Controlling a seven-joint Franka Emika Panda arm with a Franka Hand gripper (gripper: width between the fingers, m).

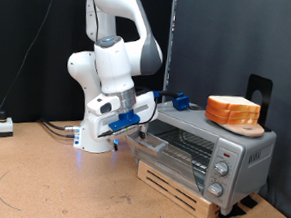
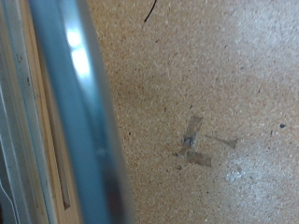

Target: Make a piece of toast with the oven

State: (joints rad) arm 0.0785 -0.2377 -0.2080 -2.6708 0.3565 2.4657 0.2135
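The silver oven [image 1: 215,152] stands on a wooden pallet at the exterior view's right, its two knobs [image 1: 219,171] facing front. Its glass door [image 1: 168,147] appears swung down, and the wire rack shows inside. My gripper [image 1: 137,122] hangs at the door's outer edge, right by the handle. A blurred grey bar handle [image 2: 79,112] fills one side of the wrist view, very close, with the table surface beyond it. My fingers do not show in the wrist view. No single piece of toast is in view.
A thick stack of bread slices [image 1: 233,111] lies on a wooden board on top of the oven. The brown cork-like table [image 1: 50,183] carries tape marks [image 2: 194,147]. A small white box [image 1: 1,126] with cables sits at the exterior view's left. Black curtains hang behind.
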